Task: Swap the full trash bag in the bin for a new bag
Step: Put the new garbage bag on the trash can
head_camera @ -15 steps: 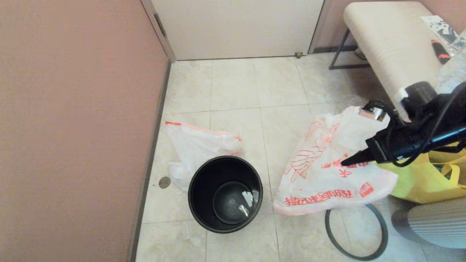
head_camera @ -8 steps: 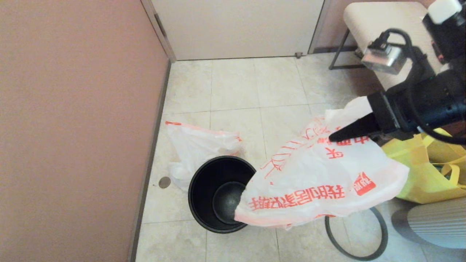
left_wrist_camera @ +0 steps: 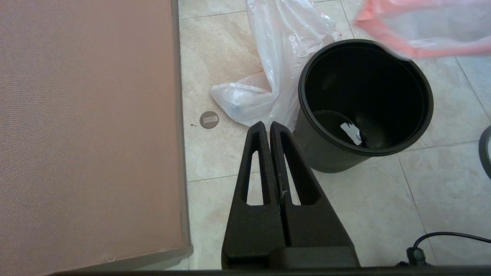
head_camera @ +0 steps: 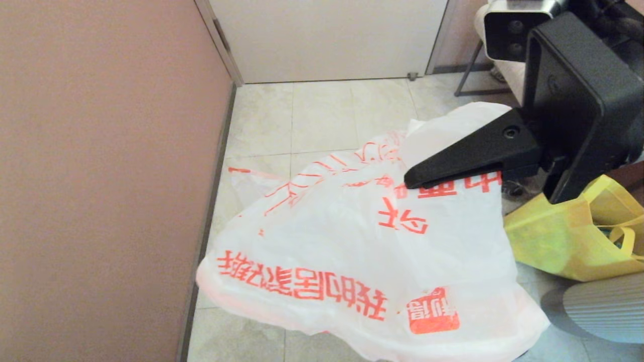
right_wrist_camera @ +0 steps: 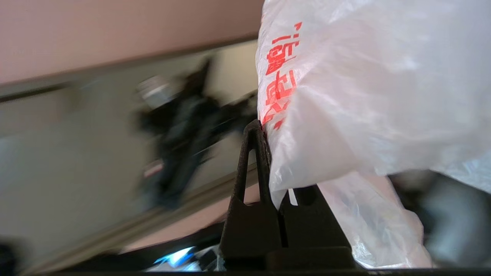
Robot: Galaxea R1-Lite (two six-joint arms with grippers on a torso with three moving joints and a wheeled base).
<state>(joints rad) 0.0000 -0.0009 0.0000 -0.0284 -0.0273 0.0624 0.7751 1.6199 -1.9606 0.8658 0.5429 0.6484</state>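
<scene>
My right gripper (head_camera: 410, 182) is shut on the new bag (head_camera: 362, 251), a white bag with big red characters. It holds the bag in the air, pinched between its fingertips (right_wrist_camera: 261, 126). In the head view the hanging bag hides the bin. The left wrist view shows the dark round bin (left_wrist_camera: 326, 149) upright on the tiles, with a small white scrap inside. The new bag's orange edge (left_wrist_camera: 402, 48) floats over its far rim. The full trash bag (left_wrist_camera: 276, 57) lies on the floor between bin and wall. My left gripper (left_wrist_camera: 267, 124) is shut and empty, held well above the floor.
A pink wall (head_camera: 100, 176) runs along the left and a pale door (head_camera: 327, 40) stands at the back. A yellow fabric tote (head_camera: 568, 236) and a grey ribbed object (head_camera: 609, 311) sit at the right. An arc of the grey hoop (left_wrist_camera: 484, 149) lies on the floor.
My right gripper has swung up and to the left with the new bag. The bag now spreads over the bin and covers it in the head view.
</scene>
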